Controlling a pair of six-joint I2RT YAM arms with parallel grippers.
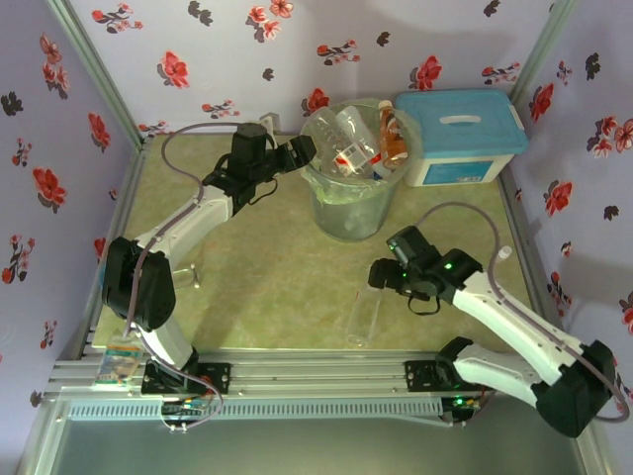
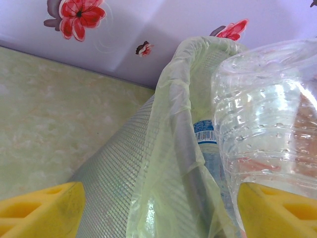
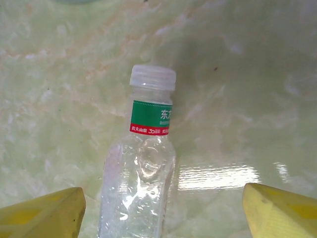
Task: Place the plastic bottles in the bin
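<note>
**Counter**: pale green, beneath both tools.

**Bin**: bag-lined and holding several bottles. Its rim is directly ahead of my left tool.

**Left tool**: the jaws stand apart with nothing spanning them. A clear bottle rests against one finger, over the rim.

**Right tool**: the jaws are wide, grip nothing, and straddle the loose bottle.

**Loose bottle**: it lies flat on the counter between this tool's fingers and touches neither.

**Cap**: it points away from the tool.

**Handling**: I judge it best to lower squarely and close on the body below the label, not the neck. I'd squeeze gently, since thin plastic may slip.
</note>
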